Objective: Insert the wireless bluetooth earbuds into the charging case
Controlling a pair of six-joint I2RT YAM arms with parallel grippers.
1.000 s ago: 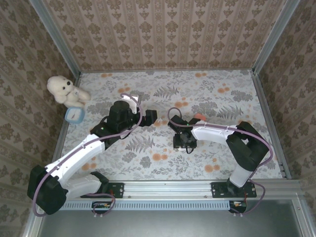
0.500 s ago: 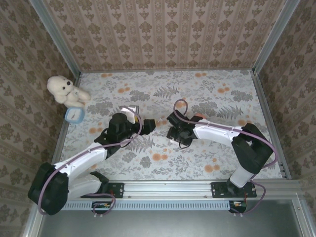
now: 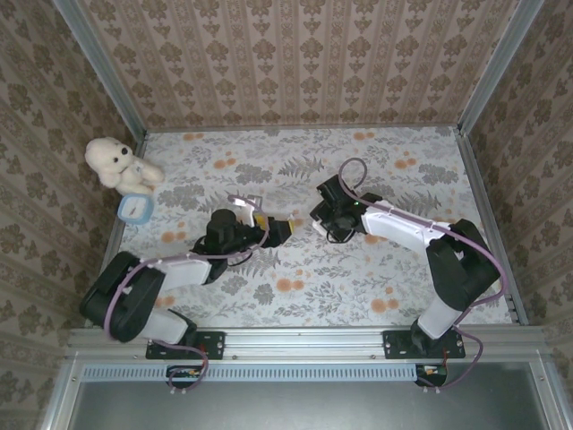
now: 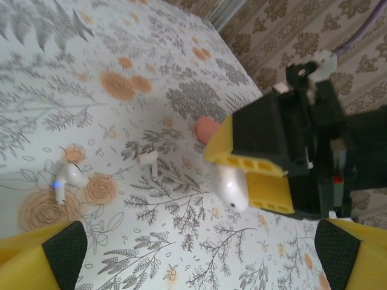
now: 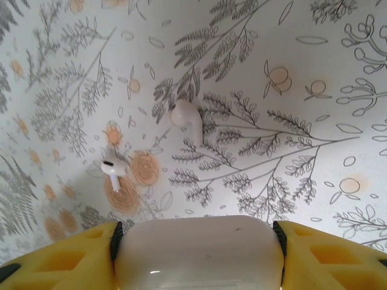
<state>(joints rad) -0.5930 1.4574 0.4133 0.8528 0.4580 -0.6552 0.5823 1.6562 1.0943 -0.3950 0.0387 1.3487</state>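
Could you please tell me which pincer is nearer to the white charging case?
Right. The right pincer grips the white charging case between its fingers; the left pincer is open, facing the case across a gap, touching nothing.

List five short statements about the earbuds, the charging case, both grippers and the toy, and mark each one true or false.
1. Two white earbuds lie on the table. True.
2. The right gripper has its jaws closed on the white charging case. True.
3. The left gripper has its jaws shut on an earbud. False: they stand wide open and hold nothing.
4. The two earbuds touch each other. False: they lie apart.
5. The teddy bear sits in the table's far right corner. False: it sits in the far left corner.
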